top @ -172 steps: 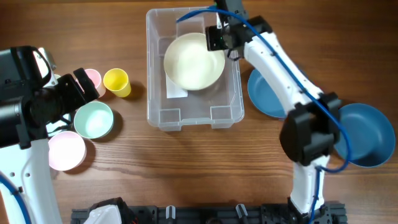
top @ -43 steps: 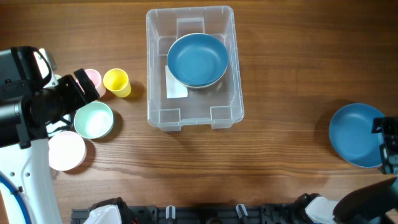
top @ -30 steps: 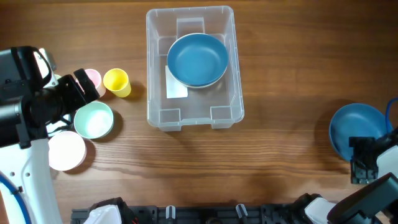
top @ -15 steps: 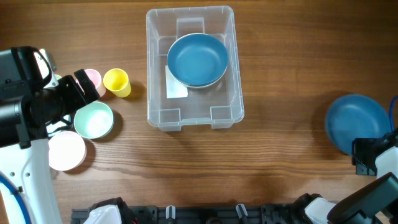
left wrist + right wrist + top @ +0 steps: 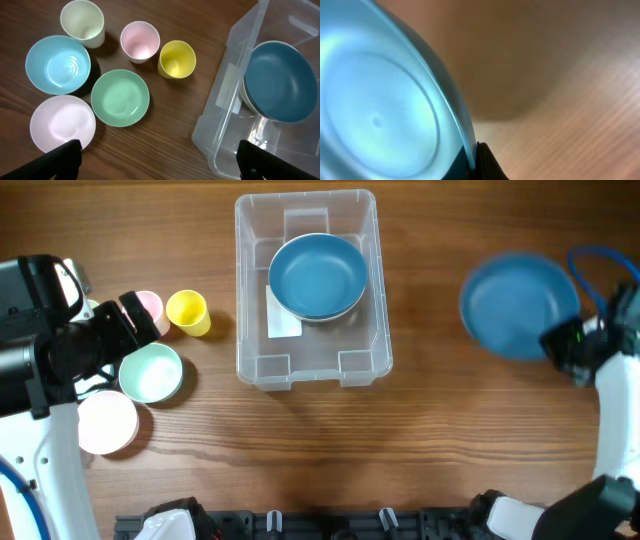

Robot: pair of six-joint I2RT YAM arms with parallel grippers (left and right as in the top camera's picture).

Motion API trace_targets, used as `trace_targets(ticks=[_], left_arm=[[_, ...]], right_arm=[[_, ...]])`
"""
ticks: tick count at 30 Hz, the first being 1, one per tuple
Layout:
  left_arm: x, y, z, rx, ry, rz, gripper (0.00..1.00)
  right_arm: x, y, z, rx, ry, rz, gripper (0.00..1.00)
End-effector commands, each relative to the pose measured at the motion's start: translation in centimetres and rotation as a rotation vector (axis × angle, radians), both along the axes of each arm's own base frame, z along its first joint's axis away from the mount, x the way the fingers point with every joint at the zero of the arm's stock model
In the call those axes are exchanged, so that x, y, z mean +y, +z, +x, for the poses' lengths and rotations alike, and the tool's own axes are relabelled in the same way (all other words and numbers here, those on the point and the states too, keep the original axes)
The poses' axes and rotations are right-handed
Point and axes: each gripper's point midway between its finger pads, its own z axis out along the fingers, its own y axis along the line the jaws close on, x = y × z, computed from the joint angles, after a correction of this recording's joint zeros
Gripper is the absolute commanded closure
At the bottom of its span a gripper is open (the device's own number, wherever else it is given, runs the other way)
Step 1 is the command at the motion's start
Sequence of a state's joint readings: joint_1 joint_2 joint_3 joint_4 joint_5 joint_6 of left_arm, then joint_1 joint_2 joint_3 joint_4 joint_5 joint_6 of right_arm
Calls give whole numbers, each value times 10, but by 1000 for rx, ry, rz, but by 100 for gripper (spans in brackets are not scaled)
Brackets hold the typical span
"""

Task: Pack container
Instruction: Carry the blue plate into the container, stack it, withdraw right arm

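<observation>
Right tool (image 5: 556, 344) clenched on rim of held blue bowl (image 5: 518, 305) at right, likely light, stiff, slick; container (image 5: 312, 372) upper middle, rigid, grab by rim; left tool (image 5: 159, 159) released.

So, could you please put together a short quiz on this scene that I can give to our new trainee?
1. True or false: a blue bowl sits inside the container.
2. Multiple choice: the right gripper is shut on A) a green bowl, B) a second blue bowl, C) a pink bowl.
3. Count: how many cups stand on the table in the left wrist view?
Key: 1 true. 2 B. 3 three: the cream cup, the pink cup and the yellow cup.
</observation>
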State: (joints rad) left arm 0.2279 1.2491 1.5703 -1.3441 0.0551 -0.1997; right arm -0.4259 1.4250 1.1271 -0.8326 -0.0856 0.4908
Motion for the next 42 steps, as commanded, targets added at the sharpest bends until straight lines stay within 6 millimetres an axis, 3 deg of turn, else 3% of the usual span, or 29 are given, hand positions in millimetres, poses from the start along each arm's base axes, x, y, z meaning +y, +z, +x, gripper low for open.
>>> trace_targets(ticks=[1, 3, 6, 9, 10, 13, 15, 17, 21, 25, 26, 27, 28, 31, 35, 39, 40, 41, 42], left_arm=[[-1, 6, 1, -18, -12, -4, 0], [-1, 5, 0, -16, -12, -4, 0], [-1, 5, 1, -16, -12, -4, 0], [-1, 5, 0, -15, -12, -4, 0], [-1, 5, 0, -15, -12, -4, 0], [-1, 5, 0, -15, -11, -5, 0], [-1, 5, 0, -16, -10, -6, 0], [-1, 5, 0, -15, -10, -6, 0], [-1, 5, 0, -15, -10, -6, 0], [-1, 5, 0, -15, -10, -6, 0], [-1, 5, 0, -15, -10, -6, 0], [-1, 5, 0, -15, -9, -6, 0], [-1, 5, 0, -15, -9, -6, 0], [-1, 5, 0, -15, -10, -6, 0], [-1, 5, -1, -10, -10, -7, 0], [-1, 4, -1, -8, -9, -8, 0], [-1, 4, -1, -8, -10, -7, 0], [-1, 4, -1, -8, -10, -7, 0], [-1, 4, -1, -8, -10, -7, 0]], right_arm=[[49, 78, 45, -154, 285, -108, 96], [91, 116, 62, -237, 454, -160, 96], [154, 150, 75, -303, 677, -203, 96], [204, 163, 84, -276, 832, -218, 96], [231, 163, 92, -238, 901, -203, 96], [273, 152, 112, -182, 1008, -192, 96], [294, 136, 125, -149, 1043, -181, 96], [311, 105, 139, -100, 1047, -158, 96], [319, 52, 160, -20, 1010, -122, 96], [323, 35, 169, -11, 1010, -121, 96], [323, 36, 171, -19, 1009, -122, 90], [324, 37, 172, -24, 1009, -123, 68], [324, 37, 172, -25, 1010, -123, 60], [322, 36, 170, -16, 1010, -123, 50], [309, 49, 170, -20, 976, -170, 44], [264, 93, 172, -77, 803, -244, 40], [248, 111, 169, -105, 768, -252, 31], [233, 124, 165, -117, 738, -253, 6], [217, 133, 159, -117, 711, -258, 0]])
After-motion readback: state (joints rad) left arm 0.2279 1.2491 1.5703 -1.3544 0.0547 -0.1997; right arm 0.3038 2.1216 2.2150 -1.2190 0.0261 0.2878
